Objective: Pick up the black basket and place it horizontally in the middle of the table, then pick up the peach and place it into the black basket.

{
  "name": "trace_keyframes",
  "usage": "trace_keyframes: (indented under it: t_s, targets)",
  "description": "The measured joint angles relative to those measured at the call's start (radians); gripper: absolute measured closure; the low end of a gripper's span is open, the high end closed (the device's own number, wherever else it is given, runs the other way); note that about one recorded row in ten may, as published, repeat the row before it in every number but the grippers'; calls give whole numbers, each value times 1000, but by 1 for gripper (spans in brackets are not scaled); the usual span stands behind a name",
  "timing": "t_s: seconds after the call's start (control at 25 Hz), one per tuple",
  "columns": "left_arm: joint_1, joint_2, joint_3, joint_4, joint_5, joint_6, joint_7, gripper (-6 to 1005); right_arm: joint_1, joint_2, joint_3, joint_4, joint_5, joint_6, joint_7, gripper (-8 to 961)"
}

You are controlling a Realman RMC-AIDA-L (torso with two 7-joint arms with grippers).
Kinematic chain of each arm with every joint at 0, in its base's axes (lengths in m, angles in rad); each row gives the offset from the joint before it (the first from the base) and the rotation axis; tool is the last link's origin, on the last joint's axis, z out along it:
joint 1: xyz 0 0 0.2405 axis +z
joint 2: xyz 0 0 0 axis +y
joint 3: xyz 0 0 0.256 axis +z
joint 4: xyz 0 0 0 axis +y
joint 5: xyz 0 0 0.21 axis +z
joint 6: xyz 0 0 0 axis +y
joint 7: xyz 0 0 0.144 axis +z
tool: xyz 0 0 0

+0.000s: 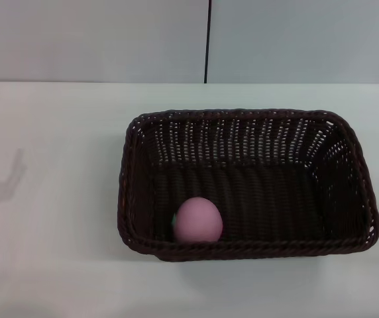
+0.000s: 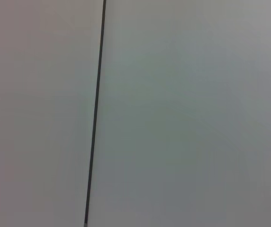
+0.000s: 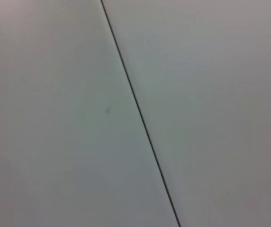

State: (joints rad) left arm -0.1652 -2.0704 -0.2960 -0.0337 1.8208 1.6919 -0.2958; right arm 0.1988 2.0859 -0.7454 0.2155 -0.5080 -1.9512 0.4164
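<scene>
The black basket [image 1: 348, 142] lies lengthwise across the white table [image 1: 50, 199], a little right of the middle in the head view. The peach [image 1: 198, 220], pale pink, rests inside the basket at its near left corner, against the front wall. Neither gripper shows in any view. Both wrist views show only a plain pale wall with a thin dark seam.
A grey wall with a dark vertical seam [image 1: 208, 40] stands behind the table's far edge. A faint shadow [image 1: 4, 189] falls on the tabletop at the left. White tabletop lies to the left of the basket and in front of it.
</scene>
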Motion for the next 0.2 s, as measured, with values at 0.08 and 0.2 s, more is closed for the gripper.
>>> trace_keyframes:
  t_s: [0.08,0.2]
  targets:
    - [-2,0,-1,-15,0,-8,50,172,6,0,0,-6,-9,11,-2,356]
    - [-2,-1,-1,-35,0,-15,86,172,10,0,1,-9,-11,31,-4,356]
